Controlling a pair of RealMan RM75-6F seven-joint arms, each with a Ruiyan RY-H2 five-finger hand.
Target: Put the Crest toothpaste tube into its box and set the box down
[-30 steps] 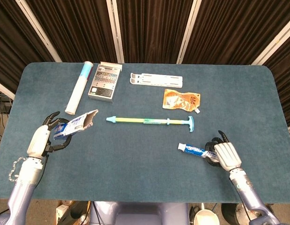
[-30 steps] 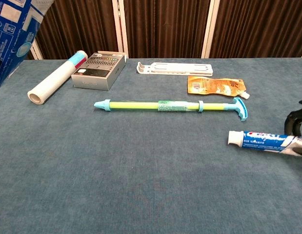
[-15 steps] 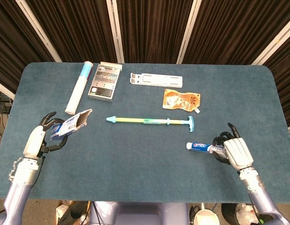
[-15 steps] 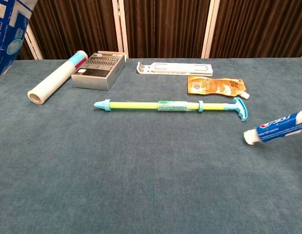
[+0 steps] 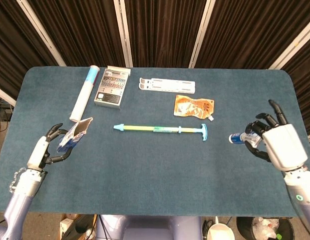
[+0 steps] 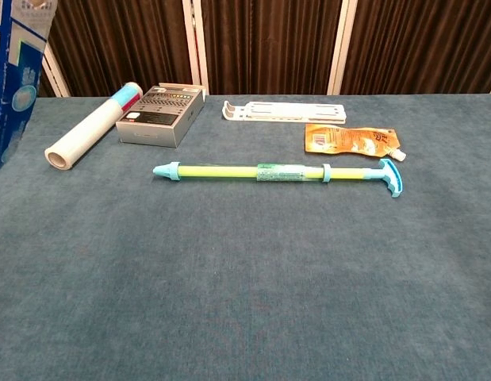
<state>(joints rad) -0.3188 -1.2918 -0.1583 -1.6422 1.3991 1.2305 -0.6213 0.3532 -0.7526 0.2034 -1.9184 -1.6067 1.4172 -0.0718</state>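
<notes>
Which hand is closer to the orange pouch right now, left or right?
Right, clearly. The right hand, holding the toothpaste tube, is to the right of the orange pouch and nearer the front edge. The left hand, holding the box, is farther off across the table's left side.

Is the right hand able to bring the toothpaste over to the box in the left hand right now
Probably yes: the right hand holds the toothpaste lifted, the left hand holds the box raised, and only the flat plunger stick lies between.
</notes>
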